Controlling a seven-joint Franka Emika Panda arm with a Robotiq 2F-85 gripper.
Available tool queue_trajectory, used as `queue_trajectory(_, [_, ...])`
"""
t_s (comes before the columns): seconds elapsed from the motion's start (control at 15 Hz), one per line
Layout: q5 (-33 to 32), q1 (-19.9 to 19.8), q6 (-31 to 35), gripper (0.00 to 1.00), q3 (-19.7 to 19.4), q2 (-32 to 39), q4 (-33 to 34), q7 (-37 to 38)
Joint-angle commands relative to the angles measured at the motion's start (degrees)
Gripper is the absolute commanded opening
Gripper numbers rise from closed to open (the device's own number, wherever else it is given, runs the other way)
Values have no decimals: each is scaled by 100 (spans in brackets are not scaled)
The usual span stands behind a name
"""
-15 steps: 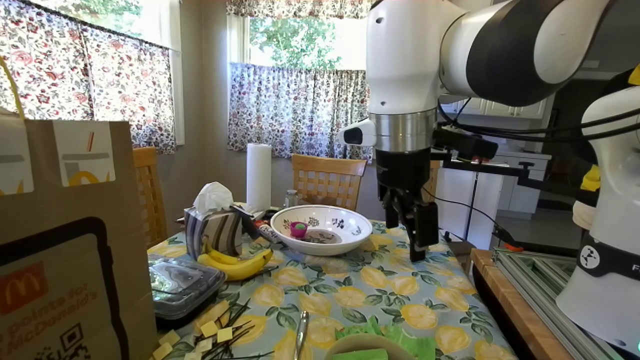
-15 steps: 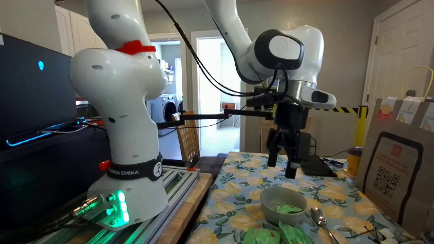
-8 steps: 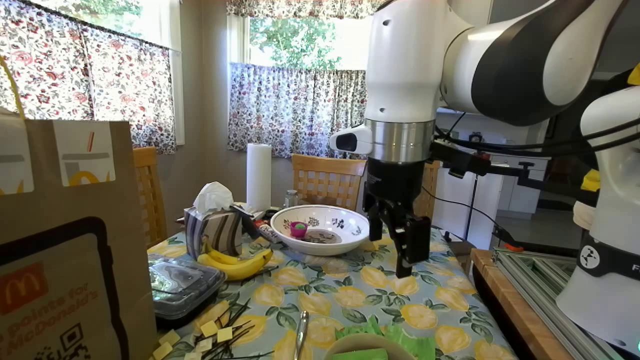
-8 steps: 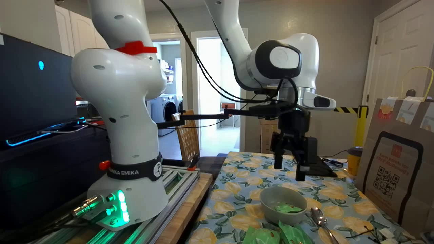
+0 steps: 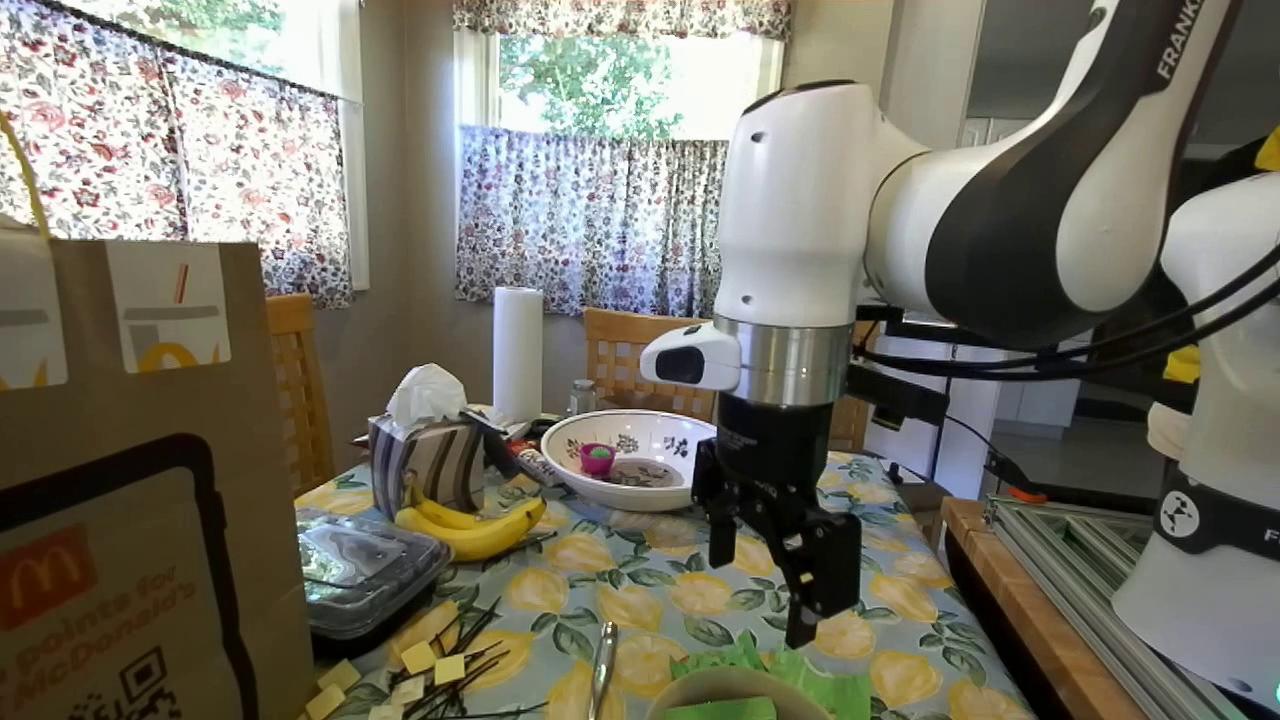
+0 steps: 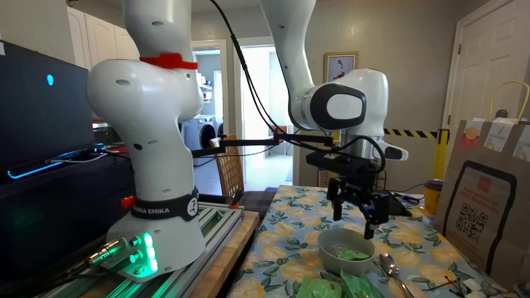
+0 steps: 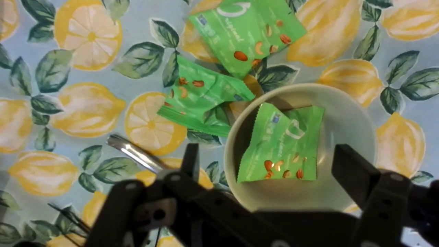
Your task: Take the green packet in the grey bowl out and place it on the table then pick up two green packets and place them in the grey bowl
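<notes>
The grey bowl (image 7: 349, 127) stands on the lemon tablecloth; it also shows in both exterior views (image 6: 331, 261) (image 5: 715, 682). One green packet (image 7: 284, 147) lies inside it, seen too in an exterior view (image 6: 350, 254). Two more green packets (image 7: 247, 34) (image 7: 202, 96) lie on the cloth beside the bowl, at the top of the wrist view; they also show in an exterior view (image 6: 319, 287) (image 6: 360, 285). My gripper (image 7: 267, 154) is wide open and empty. In both exterior views the gripper (image 6: 352, 227) (image 5: 760, 600) points down, above the table near the bowl's far side.
A spoon (image 6: 393, 269) lies close beside the bowl. Thin dark sticks with yellow squares (image 5: 450, 668), a black lidded container (image 5: 370, 570), bananas (image 5: 480, 535) and a wide white bowl (image 5: 630, 498) share the table. A tall paper bag (image 6: 476, 182) stands at one edge.
My gripper has moved down towards the table and closer to the grey bowl, staying open. The bowl and the packets have not moved.
</notes>
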Motion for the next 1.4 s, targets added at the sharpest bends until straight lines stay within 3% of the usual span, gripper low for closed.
queue_trajectory(0.0, [19,19,-9,100,-17,59,11,-27])
queue_trajectory(0.27, [229,-102,132,100,-46,-55,-87,-221])
queue_trajectory(1.33, [636,-298,727,100,483,1364,563,-516])
